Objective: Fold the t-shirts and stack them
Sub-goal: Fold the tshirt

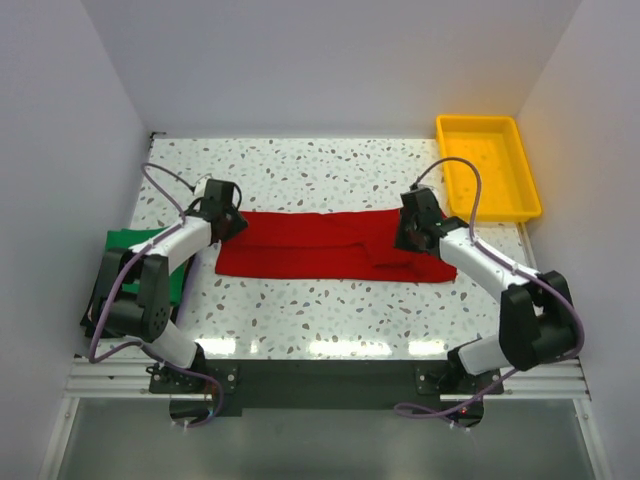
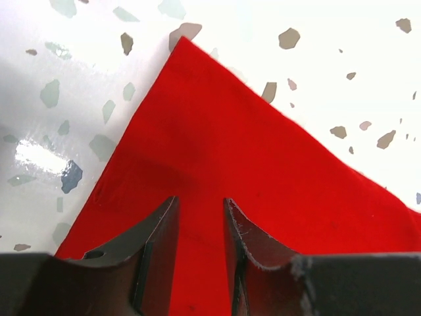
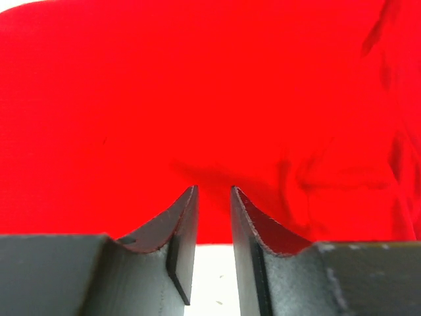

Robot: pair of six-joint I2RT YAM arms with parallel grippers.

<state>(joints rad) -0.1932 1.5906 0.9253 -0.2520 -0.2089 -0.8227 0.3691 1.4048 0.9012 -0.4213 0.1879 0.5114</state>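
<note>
I'm seeing a plain, bright red t-shirt [image 1: 320, 245] on a glossy white surface [image 1: 330, 170] speckled with grey and brownish flecks. A dark green t-shirt [image 1: 135, 240] at the left is plain too. The tray [image 1: 495, 215] is solid yellow. My left claw [image 2: 200, 199] and right claw [image 3: 214, 187] are matte black. The arms [image 1: 480, 258] are white with black joints, and their cables [image 1: 160, 180] are purple.

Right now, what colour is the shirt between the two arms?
Bright red t-shirt; clearest in the top external view.
</note>
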